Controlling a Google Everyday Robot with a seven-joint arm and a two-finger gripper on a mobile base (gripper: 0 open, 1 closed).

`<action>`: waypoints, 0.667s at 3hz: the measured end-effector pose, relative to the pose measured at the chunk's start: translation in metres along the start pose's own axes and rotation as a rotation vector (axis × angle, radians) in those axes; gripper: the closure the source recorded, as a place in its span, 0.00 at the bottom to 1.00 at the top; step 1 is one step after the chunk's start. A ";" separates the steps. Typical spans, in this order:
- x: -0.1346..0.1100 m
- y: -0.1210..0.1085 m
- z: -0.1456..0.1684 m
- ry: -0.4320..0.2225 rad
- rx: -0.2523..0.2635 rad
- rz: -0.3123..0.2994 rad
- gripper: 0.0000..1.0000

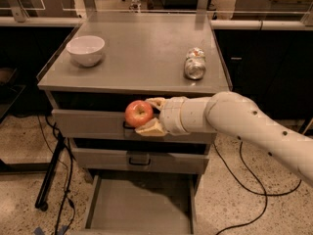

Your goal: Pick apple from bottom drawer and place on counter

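Before the top drawer front, just below the worktop's front edge:

- Apple [139, 113]: small, round, glossy red skin with a paler yellowish patch. It is held in the air, clear of the bottom drawer and not yet on the worktop.
- End effector [145, 115]: two pale cream fingers, one above and one below the apple, closed on it and carrying it. A ribbed white wrist sleeve sits behind it.
- Arm [254, 126]: smooth off-white shell with rounded segments, reaching in from the right.
- Bottom drawer [142, 207]: pulled out, a shallow rectangular grey tray with thin side walls. The floor that shows is plain metal and holds nothing.
- Worktop [146, 53]: flat matte grey metal, roughly square, with a slight raised rim.
- White bowl [85, 49]: smooth and glazed, at the left of the worktop.
- Silver can [195, 63]: crushed, shiny metal, lying on its side at the right, well apart from the bowl.
- Middle drawer [98, 158]: grey front with a black handle, shut.

Progress, as judged: the pick appears done. What is left is to raise the apple above the rim, carry it over a bare part of the worktop between bowl and can, set it down and release. Being round, it may roll on the hard metal.
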State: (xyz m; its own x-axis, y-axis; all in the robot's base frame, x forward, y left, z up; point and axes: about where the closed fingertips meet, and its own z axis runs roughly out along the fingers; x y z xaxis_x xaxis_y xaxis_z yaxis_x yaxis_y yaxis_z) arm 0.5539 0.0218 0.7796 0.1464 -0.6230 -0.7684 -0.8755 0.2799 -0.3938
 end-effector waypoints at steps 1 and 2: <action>-0.001 -0.001 0.000 -0.001 0.002 -0.001 1.00; -0.020 -0.017 -0.009 -0.015 0.019 -0.031 1.00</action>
State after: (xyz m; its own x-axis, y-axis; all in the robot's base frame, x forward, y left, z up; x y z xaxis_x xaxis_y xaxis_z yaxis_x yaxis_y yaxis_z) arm 0.5622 0.0225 0.8061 0.1808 -0.6204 -0.7631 -0.8617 0.2741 -0.4270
